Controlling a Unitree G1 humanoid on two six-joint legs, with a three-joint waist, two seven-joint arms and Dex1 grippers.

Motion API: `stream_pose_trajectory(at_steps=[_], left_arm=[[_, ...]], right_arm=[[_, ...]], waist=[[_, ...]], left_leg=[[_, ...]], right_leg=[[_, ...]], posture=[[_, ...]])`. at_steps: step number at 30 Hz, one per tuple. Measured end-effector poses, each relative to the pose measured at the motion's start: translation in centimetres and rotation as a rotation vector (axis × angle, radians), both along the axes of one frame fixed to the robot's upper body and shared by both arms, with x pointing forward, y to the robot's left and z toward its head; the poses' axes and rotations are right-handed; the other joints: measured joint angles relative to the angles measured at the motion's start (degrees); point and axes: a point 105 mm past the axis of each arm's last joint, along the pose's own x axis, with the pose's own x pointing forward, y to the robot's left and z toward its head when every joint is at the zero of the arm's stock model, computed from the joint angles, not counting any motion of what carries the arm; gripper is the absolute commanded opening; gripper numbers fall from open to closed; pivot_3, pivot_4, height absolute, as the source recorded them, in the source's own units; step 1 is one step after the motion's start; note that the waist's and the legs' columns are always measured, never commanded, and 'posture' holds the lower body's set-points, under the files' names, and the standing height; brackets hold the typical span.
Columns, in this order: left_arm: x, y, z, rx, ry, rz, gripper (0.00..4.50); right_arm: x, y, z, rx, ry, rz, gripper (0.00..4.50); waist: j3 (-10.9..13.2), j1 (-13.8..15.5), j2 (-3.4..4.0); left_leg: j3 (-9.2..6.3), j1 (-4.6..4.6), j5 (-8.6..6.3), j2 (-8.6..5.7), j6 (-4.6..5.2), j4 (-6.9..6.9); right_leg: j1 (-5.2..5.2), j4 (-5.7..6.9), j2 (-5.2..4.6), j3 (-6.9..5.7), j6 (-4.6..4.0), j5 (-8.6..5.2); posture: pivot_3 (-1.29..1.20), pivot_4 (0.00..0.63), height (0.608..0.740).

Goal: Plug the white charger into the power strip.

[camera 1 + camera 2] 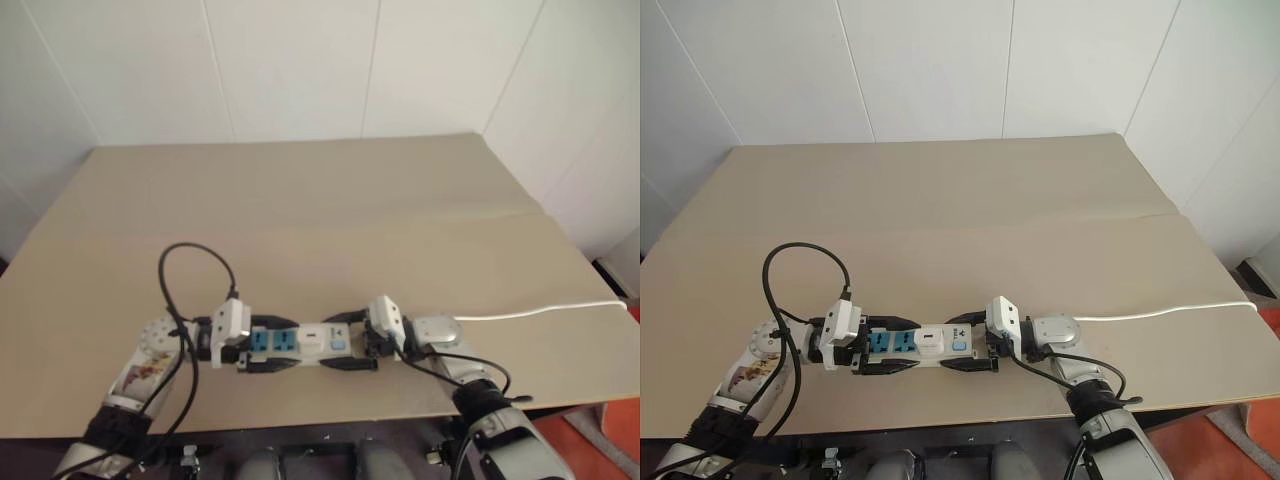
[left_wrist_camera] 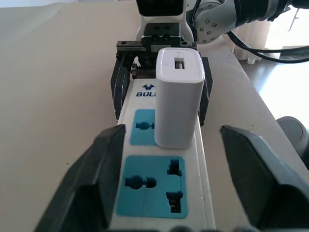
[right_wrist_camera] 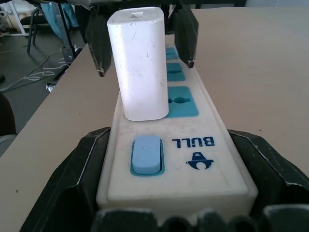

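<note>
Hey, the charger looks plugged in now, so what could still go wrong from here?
The white charger stands upright in the power strip, with the left gripper open around that end; pulling back off-line, a finger might clip the charger and tilt it. The right gripper's fingers flank the switch end; letting go unevenly may drag the strip along the table.

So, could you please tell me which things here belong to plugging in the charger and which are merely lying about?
Belongs to the job:
- white charger, standing upright in a socket of the strip
- power strip, its switch end between the right tool's fingers
- left tool, open, straddling the strip's other end

Just there:
- tan table
- thin white cord trailing off to the right
</note>
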Motion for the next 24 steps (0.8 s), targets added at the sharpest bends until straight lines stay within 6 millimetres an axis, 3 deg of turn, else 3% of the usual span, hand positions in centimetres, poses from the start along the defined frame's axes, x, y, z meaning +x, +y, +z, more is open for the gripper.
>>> stream_pose_trajectory(at_steps=[6,7,9,16,18,24], left_arm=[[0.0,0.0,0.2,0.001,-0.019,-0.007,4.44],[0.1,0.0,0.3,0.007,-0.02,-0.007,4.5],[0.5,0.5,0.5,0.031,-0.015,0.008,4.5],[1.4,3.3,3.5,0.085,-0.054,0.063,4.5],[1.4,3.6,3.9,0.068,-0.067,0.079,4.5],[1.1,5.6,4.2,0.071,-0.067,0.158,4.5]], right_arm=[[0.0,0.0,0.0,0.0,0.0,0.0,3.44],[0.0,0.0,0.0,0.0,0.001,0.0,4.17],[0.0,0.0,0.0,-0.003,0.003,0.002,4.46],[-0.5,-0.6,0.7,-0.03,-0.015,-0.003,4.46],[-0.5,-1.6,0.8,-0.029,-0.011,-0.044,4.46],[-1.0,-7.8,2.3,-0.079,-0.041,-0.248,4.46]], waist=[[0.0,0.04,0.0],[0.01,0.05,-0.01],[0.04,0.01,-0.07],[0.15,0.37,-0.17],[0.16,0.98,-0.17],[0.46,2.41,-0.19]], left_leg=[[-0.01,-0.01,0.0,0.0,0.0,0.0],[-0.01,-0.02,0.0,0.0,0.0,0.0],[-0.01,-0.06,0.0,0.0,0.0,0.0],[-0.14,-1.26,0.01,-0.1,0.01,0.1],[-0.17,-1.51,0.01,-0.15,0.01,0.15],[-0.18,-1.83,0.02,-0.34,0.03,0.25]], right_leg=[[0.0,0.0,-0.01,0.0,0.0,0.0],[-0.01,0.01,-0.01,-0.01,0.0,0.0],[-0.04,0.01,0.01,-0.03,0.0,0.0],[-1.19,0.04,-0.12,-0.08,-0.11,0.08],[-1.33,0.0,-0.18,-0.1,-0.12,0.08],[-1.5,-0.09,-0.38,-0.16,-0.09,0.08]], posture=[[0.0,0.15,0.74],[0.0,0.15,0.74],[0.0,0.15,0.74],[0.0,0.15,0.74],[0.0,0.15,0.74],[0.0,0.15,0.74]])
